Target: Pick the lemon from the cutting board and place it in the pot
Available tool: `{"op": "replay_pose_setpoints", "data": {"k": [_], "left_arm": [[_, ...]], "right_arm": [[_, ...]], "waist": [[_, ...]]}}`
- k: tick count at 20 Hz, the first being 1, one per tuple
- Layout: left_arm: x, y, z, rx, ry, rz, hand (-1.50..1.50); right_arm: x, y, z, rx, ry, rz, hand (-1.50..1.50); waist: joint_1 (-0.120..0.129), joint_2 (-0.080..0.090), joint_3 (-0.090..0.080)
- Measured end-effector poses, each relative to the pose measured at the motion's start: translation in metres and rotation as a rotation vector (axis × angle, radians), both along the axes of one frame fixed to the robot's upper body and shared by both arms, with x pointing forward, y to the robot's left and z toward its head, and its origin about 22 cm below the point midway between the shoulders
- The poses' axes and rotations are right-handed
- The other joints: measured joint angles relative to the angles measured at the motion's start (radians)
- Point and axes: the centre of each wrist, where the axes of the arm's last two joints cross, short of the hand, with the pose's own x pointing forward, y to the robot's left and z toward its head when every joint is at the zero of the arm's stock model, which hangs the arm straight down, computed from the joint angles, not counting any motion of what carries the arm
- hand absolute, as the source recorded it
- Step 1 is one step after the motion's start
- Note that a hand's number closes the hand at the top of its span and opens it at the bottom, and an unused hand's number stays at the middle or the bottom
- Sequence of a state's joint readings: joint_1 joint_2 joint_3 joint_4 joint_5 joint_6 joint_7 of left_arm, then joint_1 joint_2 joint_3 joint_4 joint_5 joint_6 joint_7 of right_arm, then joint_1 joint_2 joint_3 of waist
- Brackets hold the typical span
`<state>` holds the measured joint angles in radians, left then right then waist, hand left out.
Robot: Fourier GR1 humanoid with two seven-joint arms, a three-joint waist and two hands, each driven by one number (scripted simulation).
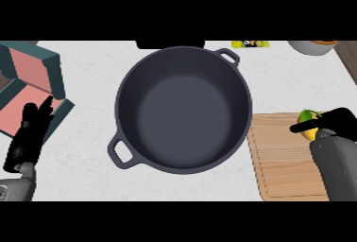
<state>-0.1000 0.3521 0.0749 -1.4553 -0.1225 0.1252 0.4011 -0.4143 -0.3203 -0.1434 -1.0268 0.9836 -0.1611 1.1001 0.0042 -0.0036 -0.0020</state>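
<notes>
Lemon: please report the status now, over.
Right robot hand curled round lemon, at board top edge. Left robot hand open, resting at left. Pot empty, nothing between.

The yellow-green lemon (307, 117) lies partly hidden inside the curled right hand (336, 120), at the far edge of the wooden cutting board (286, 163). The dark oval two-handled pot (182, 108) stands empty and upright to that hand's left, just beside the board.

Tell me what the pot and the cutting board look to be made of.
The pot looks like dark cast iron or coated metal: even charcoal grey, matte, with a soft sheen inside. The cutting board looks like wood: pale tan with straight grain lines and a groove near its edge.
</notes>
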Motion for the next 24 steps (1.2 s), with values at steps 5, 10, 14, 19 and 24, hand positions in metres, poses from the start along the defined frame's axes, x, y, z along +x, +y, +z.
{"op": "replay_pose_setpoints", "data": {"k": [5,10,14,19,24], "left_arm": [[-0.010,0.009,-0.004,0.001,0.021,0.026,0.00],[-0.016,0.018,-0.008,0.007,0.036,0.059,0.00],[-0.020,0.022,-0.011,0.010,0.037,0.071,0.00],[-0.023,0.021,-0.013,0.006,0.036,0.070,0.00],[-0.018,0.019,-0.007,0.002,0.025,0.050,0.00]], "right_arm": [[-0.037,0.056,-0.016,-0.026,0.005,0.254,1.50],[-0.089,0.111,-0.021,-0.072,0.015,0.518,1.50],[-0.133,0.132,0.006,-0.153,-0.056,0.608,1.50],[-0.171,0.149,0.073,-0.277,-0.321,0.686,1.50],[-0.211,0.164,0.137,-0.363,-0.606,0.738,1.50]], "waist": [[-0.028,-0.015,-0.005],[-0.060,-0.029,-0.010],[-0.073,-0.027,-0.006],[-0.069,-0.025,-0.005],[-0.049,-0.019,-0.004]]}}
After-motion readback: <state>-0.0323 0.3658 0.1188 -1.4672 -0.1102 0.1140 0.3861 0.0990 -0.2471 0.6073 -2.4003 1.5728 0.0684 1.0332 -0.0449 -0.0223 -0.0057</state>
